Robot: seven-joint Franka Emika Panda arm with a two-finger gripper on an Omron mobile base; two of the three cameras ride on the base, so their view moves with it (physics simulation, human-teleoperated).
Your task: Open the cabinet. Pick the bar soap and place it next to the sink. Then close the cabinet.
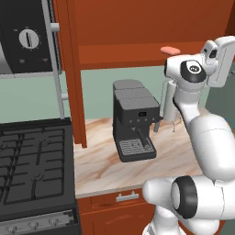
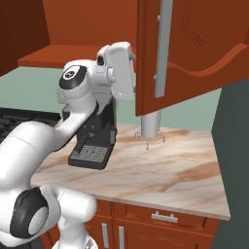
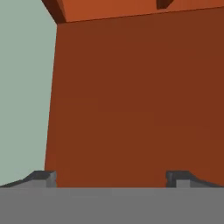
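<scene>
The cabinet hangs above the counter with both doors swung open. Its left door shows edge-on, and its right door carries a long silver handle. The salmon-pink bar soap lies on the cabinet's bottom board near its front edge. My hand is raised just right of the soap, close beside the right door. In the hand view my gripper is open with nothing between its fingertips, facing a flat reddish-brown cabinet panel. The sink is out of view.
A dark coffee machine stands on the marble counter under the cabinet. A paper-towel holder stands behind it to the right. A black stove lies at the left, and drawers with short pulls run below.
</scene>
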